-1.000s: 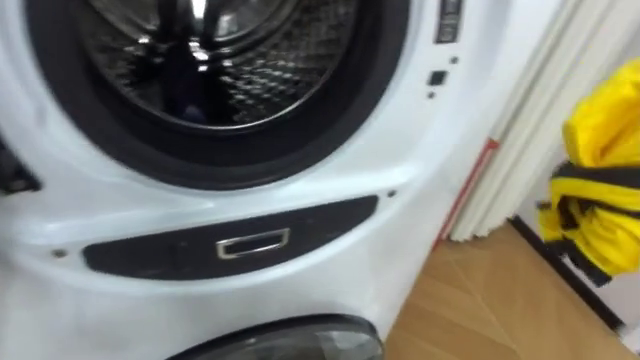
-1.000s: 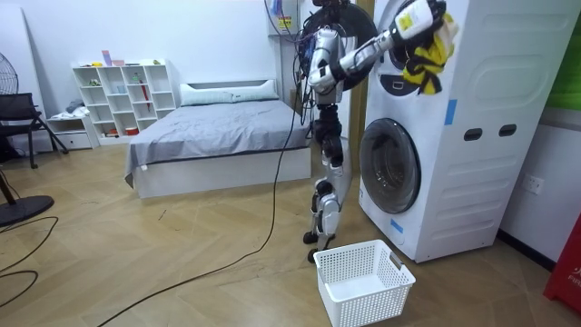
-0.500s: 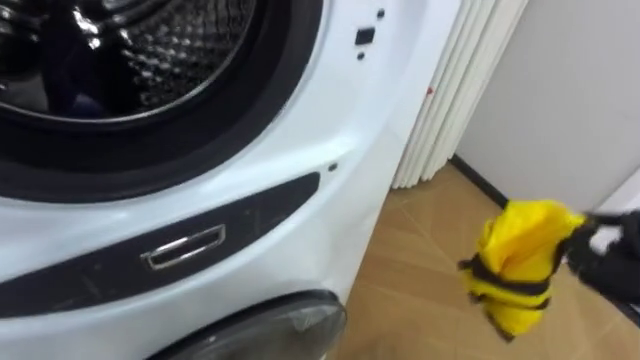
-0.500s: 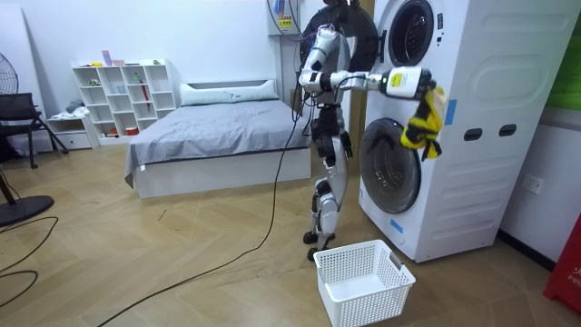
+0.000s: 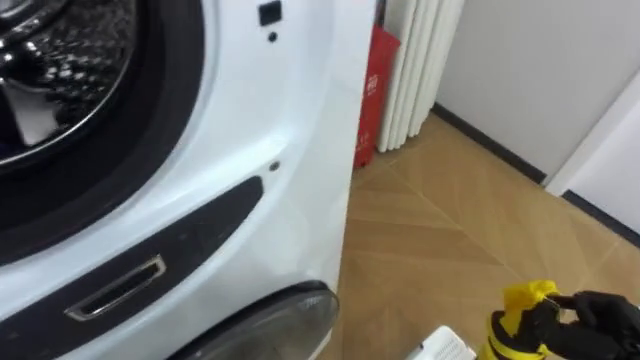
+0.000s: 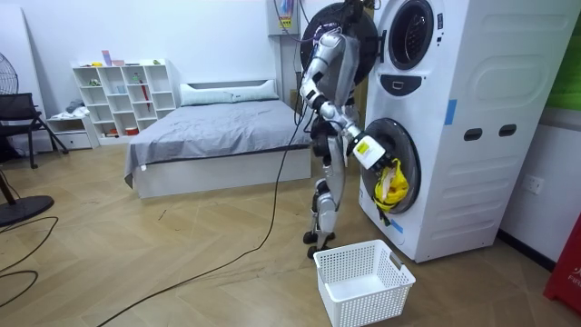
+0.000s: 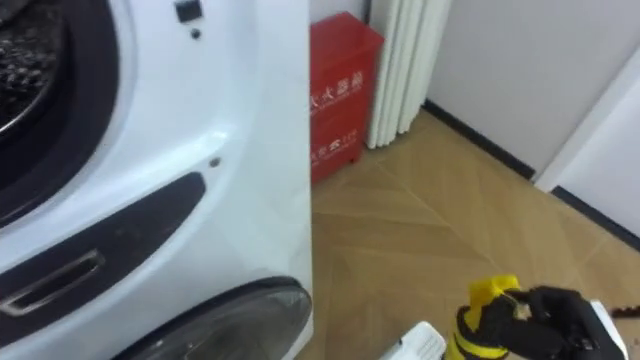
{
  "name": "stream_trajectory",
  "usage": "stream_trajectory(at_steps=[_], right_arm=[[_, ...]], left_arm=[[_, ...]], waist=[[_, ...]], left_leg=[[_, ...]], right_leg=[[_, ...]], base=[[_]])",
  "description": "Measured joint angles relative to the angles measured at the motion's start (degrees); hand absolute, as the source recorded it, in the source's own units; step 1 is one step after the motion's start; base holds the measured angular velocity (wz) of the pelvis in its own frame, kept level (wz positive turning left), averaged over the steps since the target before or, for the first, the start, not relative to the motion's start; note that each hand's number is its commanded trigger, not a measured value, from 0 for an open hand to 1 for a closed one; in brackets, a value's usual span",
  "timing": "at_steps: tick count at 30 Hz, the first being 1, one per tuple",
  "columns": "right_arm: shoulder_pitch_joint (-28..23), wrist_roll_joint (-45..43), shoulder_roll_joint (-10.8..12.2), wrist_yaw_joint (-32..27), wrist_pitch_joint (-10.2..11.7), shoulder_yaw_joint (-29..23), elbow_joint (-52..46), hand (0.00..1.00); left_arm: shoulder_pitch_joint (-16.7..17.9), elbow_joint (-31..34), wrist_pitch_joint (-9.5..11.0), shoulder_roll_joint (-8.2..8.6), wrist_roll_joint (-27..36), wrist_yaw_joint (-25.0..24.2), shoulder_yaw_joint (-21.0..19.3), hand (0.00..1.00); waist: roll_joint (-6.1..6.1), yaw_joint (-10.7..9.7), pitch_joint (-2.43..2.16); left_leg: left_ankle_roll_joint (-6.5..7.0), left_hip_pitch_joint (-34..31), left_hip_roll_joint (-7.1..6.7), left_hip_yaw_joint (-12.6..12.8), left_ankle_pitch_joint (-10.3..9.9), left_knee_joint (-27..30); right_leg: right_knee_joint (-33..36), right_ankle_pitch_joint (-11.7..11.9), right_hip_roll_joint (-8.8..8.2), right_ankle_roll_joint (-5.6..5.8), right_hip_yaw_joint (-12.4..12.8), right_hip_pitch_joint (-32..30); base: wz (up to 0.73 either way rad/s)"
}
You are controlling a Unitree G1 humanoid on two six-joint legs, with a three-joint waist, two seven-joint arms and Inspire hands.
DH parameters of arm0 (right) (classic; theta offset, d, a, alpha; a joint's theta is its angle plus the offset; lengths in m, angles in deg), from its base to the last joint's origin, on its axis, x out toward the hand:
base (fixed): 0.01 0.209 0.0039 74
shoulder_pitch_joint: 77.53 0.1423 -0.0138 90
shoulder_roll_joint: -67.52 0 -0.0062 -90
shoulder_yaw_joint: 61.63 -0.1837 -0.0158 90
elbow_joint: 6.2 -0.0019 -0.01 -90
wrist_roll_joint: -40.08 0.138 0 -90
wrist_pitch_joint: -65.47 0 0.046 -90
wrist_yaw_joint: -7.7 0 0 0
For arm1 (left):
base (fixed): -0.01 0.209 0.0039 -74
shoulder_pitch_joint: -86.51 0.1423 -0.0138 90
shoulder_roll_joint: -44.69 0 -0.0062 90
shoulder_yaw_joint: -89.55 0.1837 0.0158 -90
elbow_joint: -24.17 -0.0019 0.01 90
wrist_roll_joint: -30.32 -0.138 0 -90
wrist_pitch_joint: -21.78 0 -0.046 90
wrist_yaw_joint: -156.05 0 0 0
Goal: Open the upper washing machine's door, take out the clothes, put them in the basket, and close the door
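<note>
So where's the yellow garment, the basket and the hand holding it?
yellow garment (image 6: pixel 393 188), room view, its middle.
white basket (image 6: pixel 368 304), room view, near wall.
right hand (image 5: pixel 603 318), left eye view, its middle.

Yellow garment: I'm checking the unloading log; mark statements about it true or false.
1. The right robot hand is shut on the yellow garment. True.
2. The garment lies inside the white basket. False: it hangs from the hand, above the basket.
3. The basket stands on the floor before the washing machine. True.
4. The garment sits in the upper drum. False: it hangs low, in front of the lower door.
</note>
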Motion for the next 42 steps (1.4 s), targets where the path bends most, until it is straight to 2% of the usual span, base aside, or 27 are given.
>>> stream_trajectory(at_steps=[2,6,14,19,20,21,22,31,42], right_arm=[[0.5,-0.3,0.9,-0.1,0.6,0.2,2.8,1.00],[2.5,-0.3,1.9,-0.2,1.0,1.2,8.7,1.00],[5.1,-0.8,2.2,-1.8,2.8,1.4,13.9,1.00],[5.2,-1.3,2.2,-3.1,3.6,1.4,16.4,1.00],[5.2,-1.4,2.2,-3.5,3.6,1.4,16.6,0.69],[5.3,-1.4,2.2,-3.8,3.7,1.4,16.6,0.51],[5.3,-1.4,2.2,-3.8,3.8,1.4,16.7,0.00],[6.0,-2.2,2.2,-4.1,5.3,1.8,22.9,0.00],[5.8,-2.6,2.2,-4.1,5.5,3.2,23.4,0.00]], left_arm=[[-0.8,-0.1,-0.2,0.01,0.4,-0.4,0.3,0.00],[-1.7,-0.2,-0.1,0.38,1.6,-0.8,0.4,0.00],[-3.8,-0.4,1.0,0.39,2.3,-2.0,2.1,0.00],[-4.0,-0.5,1.0,0.41,4.5,-2.9,2.5,0.00],[-4.0,-0.4,1.1,0.40,4.5,-2.9,2.5,0.00],[-4.0,-0.4,1.2,0.40,4.5,-2.8,2.5,0.00],[-4.0,-0.4,1.2,0.40,4.5,-2.8,2.5,0.00],[-4.9,-0.5,1.2,0.44,4.6,-2.4,4.2,0.00],[-4.9,-0.6,1.2,0.49,4.6,-2.4,4.2,0.00]], waist=[[0.55,0.1,-0.09],[1.80,0.1,0.19],[2.07,0.1,0.17],[2.99,0.0,0.00],[3.31,-0.1,-0.01],[3.61,0.0,0.02],[3.69,0.0,0.00],[4.23,-0.1,0.13],[4.55,-0.1,0.12]], left_leg=[[0.00,-0.7,0.07,0.0,0.0,0.5],[0.01,-2.3,0.01,0.3,0.0,0.6],[0.02,-6.0,-0.10,0.4,0.0,2.5],[-0.10,-7.0,-0.18,0.5,0.1,2.7],[-0.13,-7.4,-0.27,0.5,0.1,2.7],[-0.22,-8.1,-0.39,0.6,0.2,2.8],[-0.22,-8.4,-0.47,0.6,0.3,2.8],[-0.95,-8.5,-0.50,0.2,1.0,2.6],[-1.24,-8.5,-0.44,0.2,1.2,2.6]], right_leg=[[0.5,0.0,-0.10,-0.01,-0.4,-0.9],[1.9,-0.1,-0.30,-0.30,-1.7,-3.5],[4.8,-1.1,-0.63,-0.64,-1.6,-7.6],[6.0,-1.7,-0.66,-1.04,-1.6,-9.4],[6.8,-1.9,-0.71,-1.13,-1.6,-10.0],[7.5,-2.1,-0.79,-1.18,-1.5,-10.8],[7.7,-2.2,-0.87,-1.26,-1.6,-11.3],[7.5,-2.6,-0.87,-1.87,-1.7,-11.5],[7.7,-2.8,-0.85,-2.12,-1.8,-11.5]], base=[[-0.08],[-0.05],[-0.01],[0.00],[0.00],[0.00],[0.00],[0.01],[0.00]])
